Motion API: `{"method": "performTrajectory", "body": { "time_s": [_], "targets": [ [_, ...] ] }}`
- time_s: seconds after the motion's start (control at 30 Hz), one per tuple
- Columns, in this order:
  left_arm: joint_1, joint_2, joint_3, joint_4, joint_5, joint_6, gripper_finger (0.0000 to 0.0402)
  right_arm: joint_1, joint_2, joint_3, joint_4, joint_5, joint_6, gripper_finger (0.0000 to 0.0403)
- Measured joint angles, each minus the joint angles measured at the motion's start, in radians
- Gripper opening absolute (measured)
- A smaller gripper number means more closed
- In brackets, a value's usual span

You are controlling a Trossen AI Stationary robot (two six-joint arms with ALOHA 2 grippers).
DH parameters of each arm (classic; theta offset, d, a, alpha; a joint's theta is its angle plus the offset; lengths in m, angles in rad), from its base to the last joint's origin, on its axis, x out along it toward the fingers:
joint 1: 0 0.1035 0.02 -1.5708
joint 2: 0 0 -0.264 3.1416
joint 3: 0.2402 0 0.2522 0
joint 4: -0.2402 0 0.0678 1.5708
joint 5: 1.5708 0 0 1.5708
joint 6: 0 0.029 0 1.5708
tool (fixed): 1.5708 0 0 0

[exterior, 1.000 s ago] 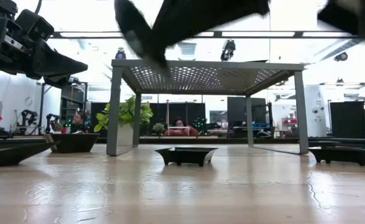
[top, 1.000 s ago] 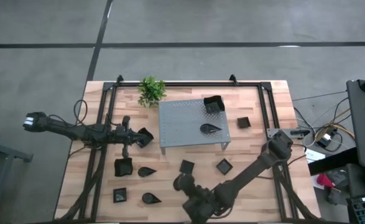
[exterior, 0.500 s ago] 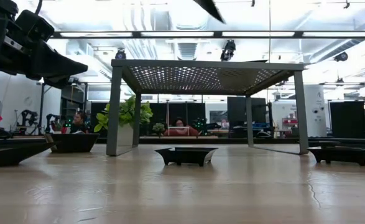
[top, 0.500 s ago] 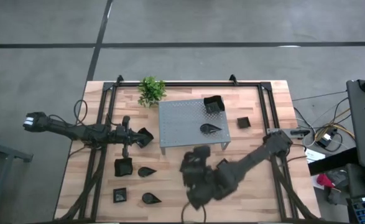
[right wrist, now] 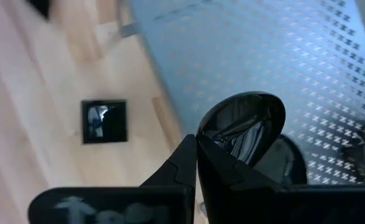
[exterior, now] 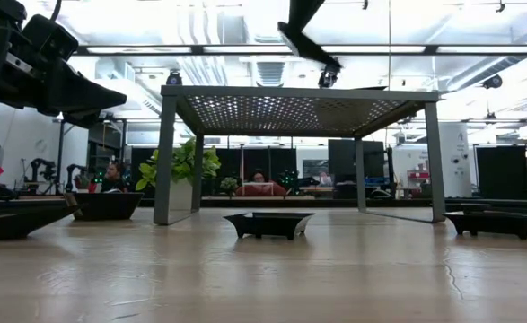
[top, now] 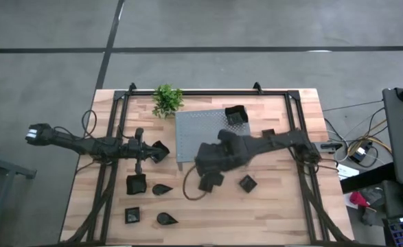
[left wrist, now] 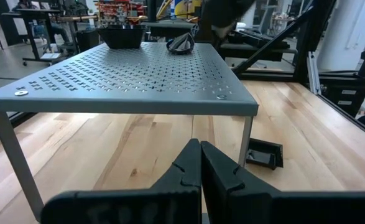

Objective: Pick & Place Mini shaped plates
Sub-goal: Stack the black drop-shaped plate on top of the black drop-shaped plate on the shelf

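My right gripper [top: 205,165] hovers over the near edge of the grey perforated stand [top: 201,134], shut on a glossy black teardrop plate [right wrist: 241,124]. In the low view it shows only as a dark shape [exterior: 301,34] above the stand [exterior: 299,93]. A square plate [top: 235,115] sits on the stand's far right corner. More black plates lie flat on the table: squares [top: 248,182] [top: 268,135] [top: 136,184] [top: 132,215] and teardrops [top: 162,189] [top: 165,219]. My left gripper [top: 161,152] waits shut, left of the stand, off the table [left wrist: 199,163]. My right gripper pinches the teardrop plate between its two fingers at its narrower end [right wrist: 208,138]. The fingers come from the table's right, slanting down. The plate is lifted clear and juts out past the fingertips over the stand's top, its hollow side showing.
A small green plant [top: 167,100] stands at the far edge, left of the stand. A black frame [top: 119,110] runs along the table's left, far and right sides. Another square plate [right wrist: 104,121] lies on the table just near of the stand. Bare wood lies toward the near right.
My right gripper, still shut on the teardrop plate, has risen from low by the table's near edge and swung toward the far side, ending over the stand's near edge. In the low view it left the picture upward, then showed again at the top.
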Motion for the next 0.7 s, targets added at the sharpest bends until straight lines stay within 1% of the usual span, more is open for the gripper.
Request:
{"method": "performTrajectory", "body": {
  "time_s": [0.1,0.2,0.3,0.4,0.5,0.6,0.7],
  "targets": [
    [0.0,0.0,0.0,0.0,0.0,0.0,0.0,-0.02,-0.008,0.0,0.0,-0.005,-0.014,0.0008],
    [0.0,0.0,0.0,-0.001,0.0,0.0,0.0,-0.022,-0.021,0.0,0.0,-0.027,-0.019,0.0008],
    [0.0,0.0,0.0,-0.001,0.0,0.0,0.0,-0.013,-0.04,-0.026,0.001,-0.025,-0.022,0.0008],
    [0.0,0.0,0.0,-0.001,0.0,0.0,0.0,0.014,-0.083,-0.099,0.001,-0.026,-0.001,0.0008],
    [0.0,0.0,0.0,-0.001,0.0,0.0,0.0,0.029,-0.163,-0.21,0.001,-0.025,0.024,0.0008],
    [0.0,0.0,0.0,-0.002,0.0,0.0,0.0,0.014,-0.249,-0.301,-0.001,-0.019,0.089,0.0008],
    [0.0,0.0,0.0,-0.003,0.0,0.0,0.0,-0.004,-0.313,-0.359,-0.001,-0.019,0.119,0.0008]
  ]
}}
